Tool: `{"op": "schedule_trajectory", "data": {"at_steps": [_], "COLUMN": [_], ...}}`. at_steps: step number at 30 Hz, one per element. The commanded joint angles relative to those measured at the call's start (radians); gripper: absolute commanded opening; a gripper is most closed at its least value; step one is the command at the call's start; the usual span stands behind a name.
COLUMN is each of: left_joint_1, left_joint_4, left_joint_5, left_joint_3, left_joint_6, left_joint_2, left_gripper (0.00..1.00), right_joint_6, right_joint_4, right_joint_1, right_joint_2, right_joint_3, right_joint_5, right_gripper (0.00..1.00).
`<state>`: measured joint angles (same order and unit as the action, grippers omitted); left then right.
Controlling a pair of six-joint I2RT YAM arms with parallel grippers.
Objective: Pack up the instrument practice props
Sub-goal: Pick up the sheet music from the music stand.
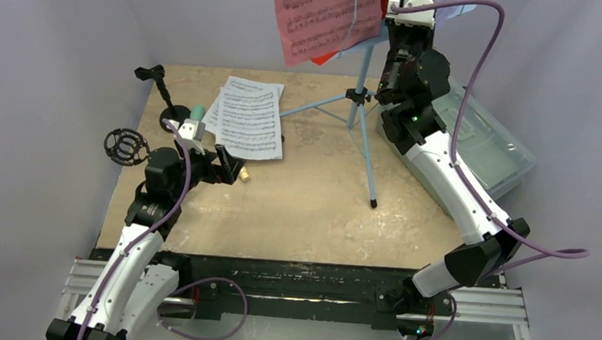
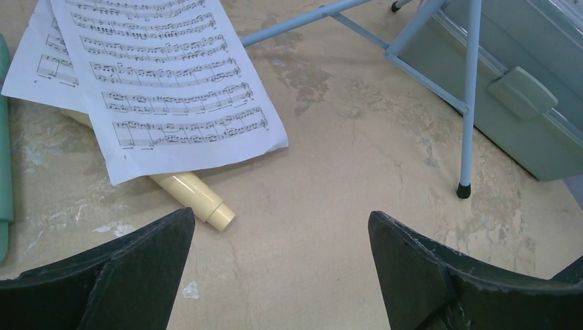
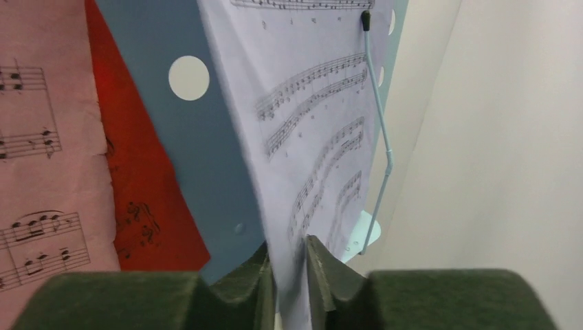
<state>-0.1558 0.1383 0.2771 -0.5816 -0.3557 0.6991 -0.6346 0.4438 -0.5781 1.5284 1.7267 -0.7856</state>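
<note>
Up at the light-blue music rack (image 3: 199, 151) | right gripper (image 3: 289, 258) pinching the lower edge of the lilac sheet (image 3: 309, 137); pink sheet (image 3: 41, 137) and red sheet (image 3: 137, 179) alongside | left gripper (image 2: 282, 234) spread wide over the table (image 2: 344, 158), beige microphone (image 2: 196, 196) half under white sheets (image 2: 165, 82) just ahead

Most of the beige microphone (image 2: 199, 201) hides under white sheets (image 2: 165, 82) — teal microphone (image 2: 5, 137) cropped.

Translucent grey-green box (image 1: 497, 152) sits on table (image 1: 319, 215).
</note>
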Motion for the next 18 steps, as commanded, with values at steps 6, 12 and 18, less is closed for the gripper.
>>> {"op": "schedule_trajectory", "data": {"at_steps": [6, 12, 18], "left_joint_1": [0.012, 0.012, 0.012], "left_joint_4": [-0.029, -0.029, -0.026], "left_joint_5": [0.016, 0.018, 0.016], "left_joint_3": [-0.044, -0.043, -0.042], "left_joint_6": [0.007, 0.008, 0.006], "left_joint_2": [-0.001, 0.003, 0.002], "left_gripper": [0.97, 0.97, 0.96], "right_joint_6": [0.178, 0.265, 0.382], "right_joint_4": [-0.308, -0.498, -0.766], "right_joint_1": [-0.006, -0.006, 0.019], "right_joint_2": [-0.065, -0.153, -0.272], "right_joint_3": [0.19, 0.227, 0.201], "right_joint_5": [0.116, 0.218, 0.534], "right_gripper": [0.0, 0.0, 0.0]}}
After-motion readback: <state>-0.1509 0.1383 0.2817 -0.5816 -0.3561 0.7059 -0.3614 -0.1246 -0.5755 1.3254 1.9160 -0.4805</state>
